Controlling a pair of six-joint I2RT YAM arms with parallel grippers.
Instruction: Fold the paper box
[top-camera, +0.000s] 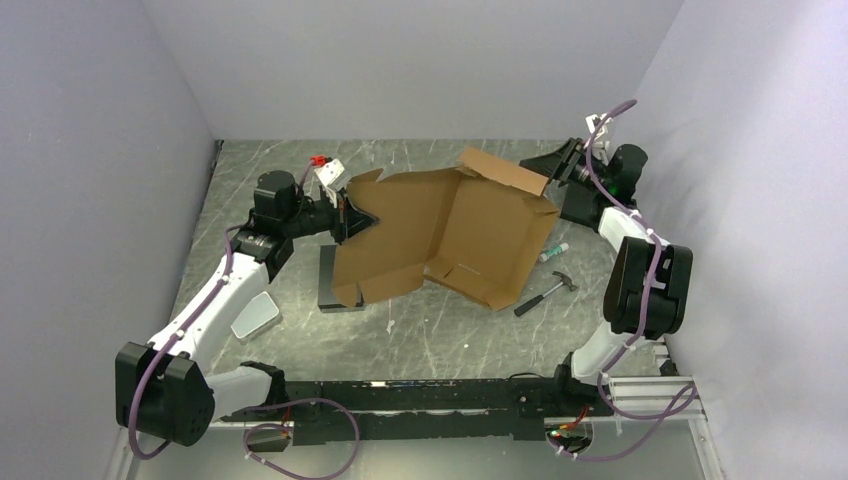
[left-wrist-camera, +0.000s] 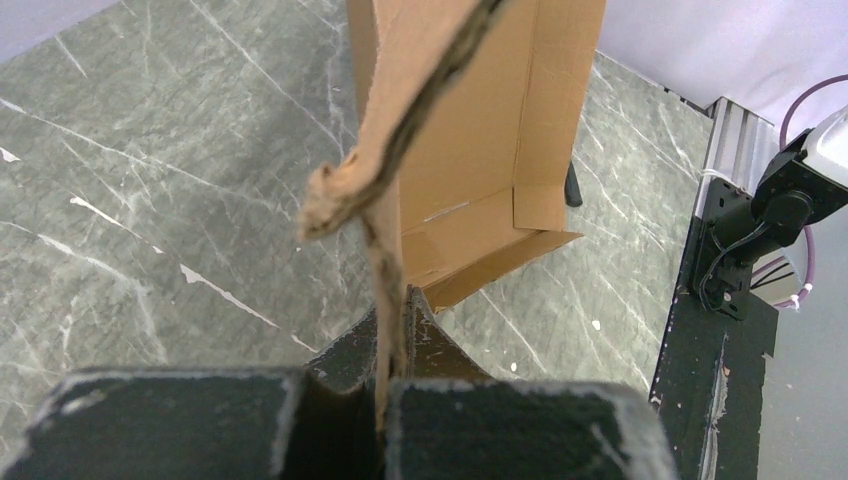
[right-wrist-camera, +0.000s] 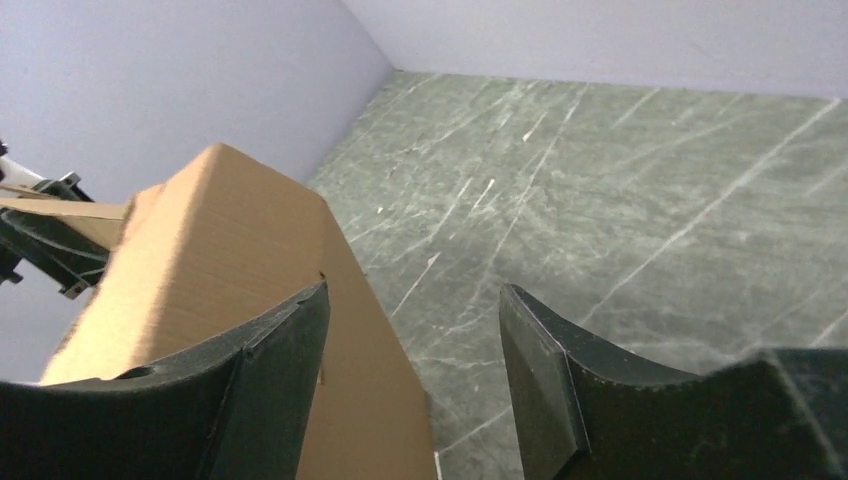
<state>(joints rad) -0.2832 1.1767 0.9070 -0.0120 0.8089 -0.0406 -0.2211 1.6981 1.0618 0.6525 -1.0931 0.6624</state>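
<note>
The paper box (top-camera: 450, 235), a brown cardboard sheet with its flaps partly raised, stands tilted in the middle of the table. My left gripper (top-camera: 349, 214) is shut on its left edge. In the left wrist view the ragged cardboard edge (left-wrist-camera: 390, 200) runs down between the closed fingers (left-wrist-camera: 445, 345). My right gripper (top-camera: 553, 163) hovers by the raised far-right flap (top-camera: 503, 170), open. In the right wrist view the cardboard (right-wrist-camera: 220, 230) lies beneath and left of the left finger (right-wrist-camera: 285, 350), and nothing is pinched between the jaws (right-wrist-camera: 415, 335).
A black block (top-camera: 328, 282) lies partly under the box's left side. A grey rounded tin (top-camera: 255, 315) sits near the left arm. A hammer (top-camera: 546, 294) and a small tube (top-camera: 554, 252) lie right of the box. Purple walls close three sides.
</note>
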